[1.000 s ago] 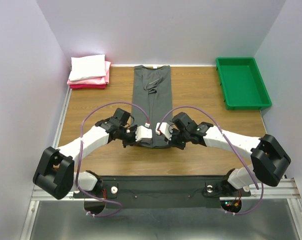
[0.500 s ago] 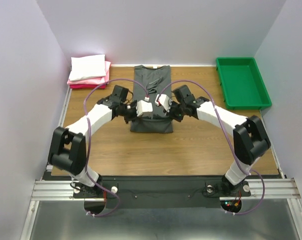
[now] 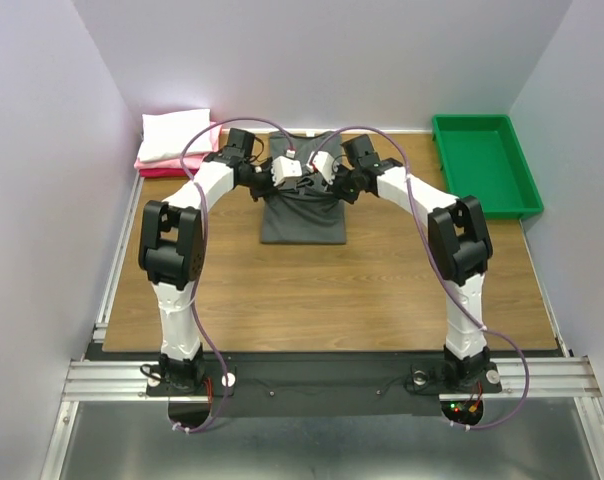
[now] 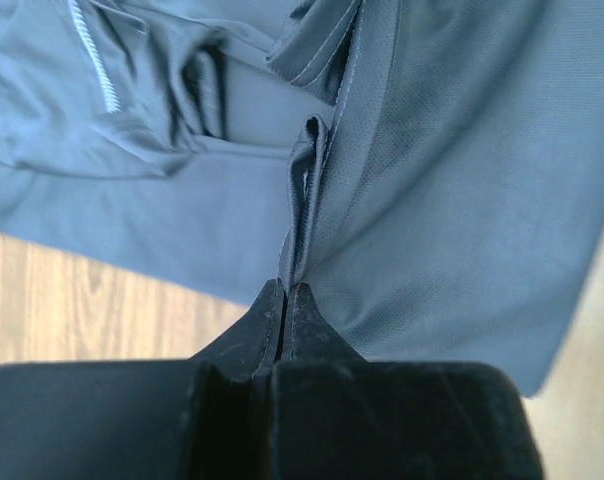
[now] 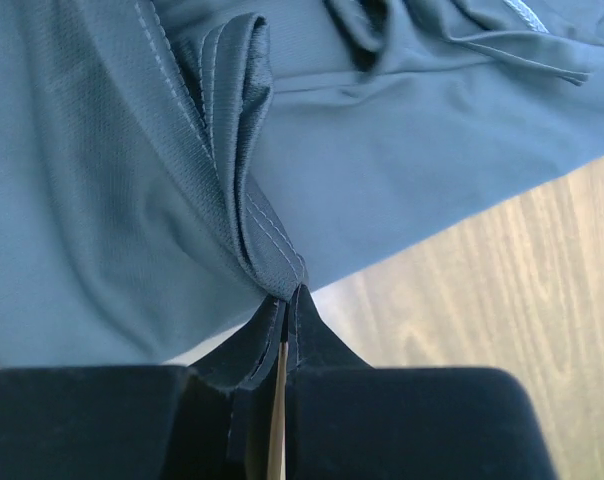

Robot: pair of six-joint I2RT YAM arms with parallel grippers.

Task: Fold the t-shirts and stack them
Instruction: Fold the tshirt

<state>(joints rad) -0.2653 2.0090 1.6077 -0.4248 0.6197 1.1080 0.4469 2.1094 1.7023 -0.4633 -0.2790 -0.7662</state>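
Observation:
The dark grey t-shirt (image 3: 302,218) lies at the table's middle back, its near half doubled over toward the collar. My left gripper (image 3: 293,182) and right gripper (image 3: 318,181) hang side by side over its far part. In the left wrist view the left gripper (image 4: 285,291) is shut on a bunched stitched hem of the grey t-shirt (image 4: 462,180). The right gripper (image 5: 287,296) is shut the same way on the hem of the grey t-shirt (image 5: 92,180). At the back left corner a white t-shirt (image 3: 175,134) rests folded on pink and red t-shirts (image 3: 178,164).
A green plastic tray (image 3: 485,166) stands at the back right. Bare wooden tabletop (image 3: 312,290) lies between the grey shirt and the arm bases. Purple-grey walls close in on three sides.
Both grippers have carried the grey shirt's near hem away from the bases toward the collar. The shirt has gone from a long strip to a shorter doubled rectangle.

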